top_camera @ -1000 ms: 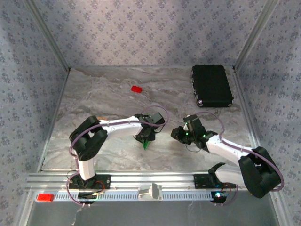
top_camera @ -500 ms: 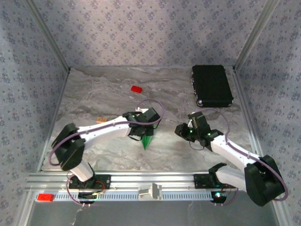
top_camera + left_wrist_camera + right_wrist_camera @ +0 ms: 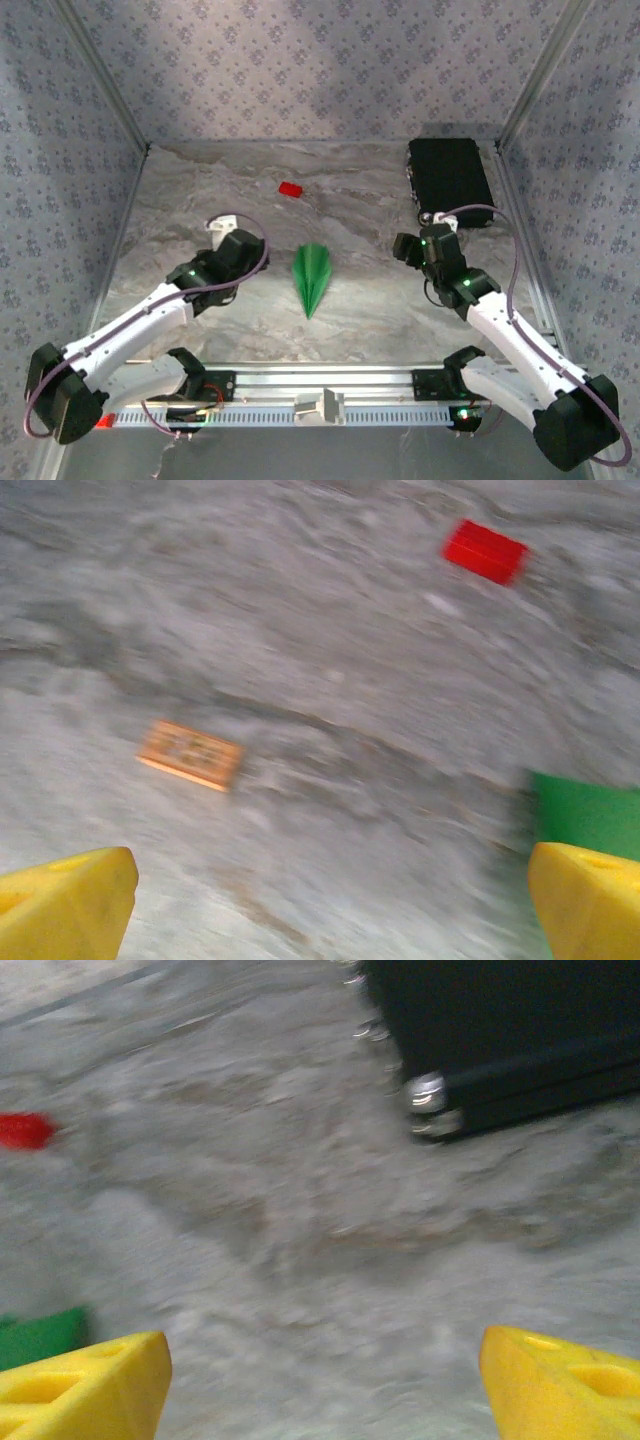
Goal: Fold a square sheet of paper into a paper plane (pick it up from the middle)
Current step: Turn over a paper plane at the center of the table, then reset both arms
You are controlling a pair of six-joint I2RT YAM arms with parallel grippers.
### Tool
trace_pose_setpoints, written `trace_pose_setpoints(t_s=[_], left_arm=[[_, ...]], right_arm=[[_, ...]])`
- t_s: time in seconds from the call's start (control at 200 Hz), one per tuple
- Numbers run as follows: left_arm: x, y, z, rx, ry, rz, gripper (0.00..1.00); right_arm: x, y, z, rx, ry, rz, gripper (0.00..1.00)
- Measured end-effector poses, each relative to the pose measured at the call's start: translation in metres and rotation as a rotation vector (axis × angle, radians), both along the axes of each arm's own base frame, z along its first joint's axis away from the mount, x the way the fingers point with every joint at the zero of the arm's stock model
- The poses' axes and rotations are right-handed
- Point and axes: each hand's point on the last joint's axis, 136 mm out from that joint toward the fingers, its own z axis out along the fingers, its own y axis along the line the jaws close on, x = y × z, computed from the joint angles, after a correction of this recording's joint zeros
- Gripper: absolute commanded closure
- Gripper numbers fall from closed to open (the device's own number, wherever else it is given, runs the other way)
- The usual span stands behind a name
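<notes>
Green paper, folded into the paper plane, is seen lying flat on the marbled table between both arms, tip toward the near edge. The left gripper and right gripper are spread wide, with nothing grasped.

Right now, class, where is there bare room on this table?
Bare: the back strip between the red block and the black case; the back-left corner past the block. Crowded: beside the paper plane, between the left gripper and right gripper.
</notes>
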Motion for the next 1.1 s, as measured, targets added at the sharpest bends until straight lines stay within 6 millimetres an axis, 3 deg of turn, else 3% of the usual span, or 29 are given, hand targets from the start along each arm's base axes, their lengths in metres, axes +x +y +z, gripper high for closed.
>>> trace_pose_setpoints(t_s=[0.18,0.29,0.385,0.57,0.72,0.81,1.004,1.099], left_arm=[[0.019,0.076,-0.005,0.139,-0.047,0.186,0.00],[0.028,0.113,-0.014,0.195,-0.053,0.272,0.00],[0.034,0.132,-0.029,0.232,-0.038,0.306,0.00],[0.053,0.137,-0.063,0.280,-0.019,0.273,0.00],[0.071,0.133,-0.087,0.304,-0.014,0.216,0.00],[0.082,0.135,-0.087,0.268,-0.046,0.187,0.00],[0.099,0.151,-0.069,0.185,-0.186,0.176,0.00],[0.102,0.152,-0.085,0.160,-0.209,0.150,0.00]], right_arm=[[0.006,-0.046,-0.042,-0.323,-0.003,-0.049,0.01],[0.019,-0.074,-0.056,-0.372,0.014,-0.102,0.01],[0.031,-0.093,-0.061,-0.366,-0.005,-0.138,0.01],[0.052,-0.102,-0.078,-0.349,-0.039,-0.097,0.01],[0.069,-0.095,-0.073,-0.333,-0.128,-0.020,0.01],[0.075,-0.089,-0.074,-0.327,-0.179,0.020,0.02],[0.075,-0.078,-0.102,-0.346,-0.158,0.088,0.01],[0.081,-0.082,-0.096,-0.347,-0.168,0.068,0.01]])
